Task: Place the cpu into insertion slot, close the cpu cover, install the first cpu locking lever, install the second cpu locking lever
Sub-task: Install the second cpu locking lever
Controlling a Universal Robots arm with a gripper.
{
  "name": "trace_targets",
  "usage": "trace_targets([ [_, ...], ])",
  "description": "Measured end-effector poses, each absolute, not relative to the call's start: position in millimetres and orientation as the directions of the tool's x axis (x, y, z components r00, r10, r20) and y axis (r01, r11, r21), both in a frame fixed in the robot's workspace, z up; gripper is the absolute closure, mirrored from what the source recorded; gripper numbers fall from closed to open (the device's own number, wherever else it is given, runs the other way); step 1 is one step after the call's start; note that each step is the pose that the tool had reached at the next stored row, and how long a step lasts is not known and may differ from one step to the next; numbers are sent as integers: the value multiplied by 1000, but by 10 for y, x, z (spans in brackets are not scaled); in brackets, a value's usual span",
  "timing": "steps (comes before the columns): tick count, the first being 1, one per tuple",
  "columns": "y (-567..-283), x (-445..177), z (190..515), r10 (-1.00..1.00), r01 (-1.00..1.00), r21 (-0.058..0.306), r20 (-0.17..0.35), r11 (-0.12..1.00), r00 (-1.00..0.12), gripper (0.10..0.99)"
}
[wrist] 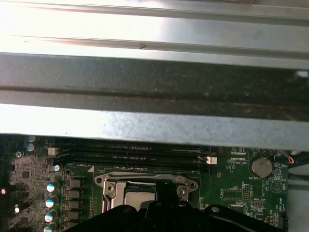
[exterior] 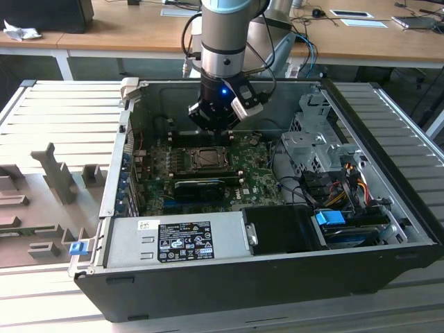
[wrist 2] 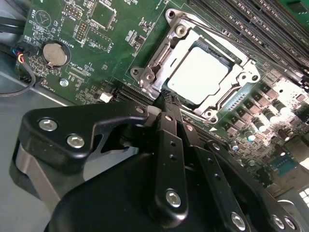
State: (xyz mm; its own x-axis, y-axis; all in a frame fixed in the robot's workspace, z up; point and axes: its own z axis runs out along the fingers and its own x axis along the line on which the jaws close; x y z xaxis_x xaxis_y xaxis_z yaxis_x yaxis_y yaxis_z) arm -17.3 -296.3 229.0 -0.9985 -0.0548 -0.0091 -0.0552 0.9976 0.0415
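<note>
Wooden desks run along the back of the room, and in front of them an open computer case [exterior: 277, 229] lies on its side on a pale ribbed surface [exterior: 62, 111], with grey moulded fixtures [exterior: 55, 173] at the exterior view's left. Inside the case sits the green board [exterior: 257, 184], with a power supply box [exterior: 177, 239] along the near wall and a bundle of coloured cables [exterior: 340, 184] towards the exterior view's right. The arm comes down from above, and its end effector [exterior: 216, 123] hangs just over the board, close above the insertion slot [exterior: 207, 158]. In the second wrist view the cpu [wrist 2: 198, 75] lies flat in the insertion slot [wrist 2: 244, 94], its pale metal top showing through the square opening of the cpu cover [wrist 2: 161, 58], which lies down over it. The black fingers [wrist 2: 170, 121] of the end effector [wrist 2: 169, 99] are drawn together to a narrow tip with nothing between them, and that tip sits right at the edge of the socket frame. A round coin battery [wrist 2: 54, 53] sits on the board well apart from the socket. In the first wrist view the cover [wrist: 145, 180] and long black memory slots [wrist: 130, 153] lie beneath the case's metal wall [wrist: 154, 125].
</note>
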Motion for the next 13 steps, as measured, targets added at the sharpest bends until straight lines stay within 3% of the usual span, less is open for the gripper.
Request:
trace_targets([
  [13, -2966, -173, 2291, -55, -55, 42, -9, 998, -998, 980],
])
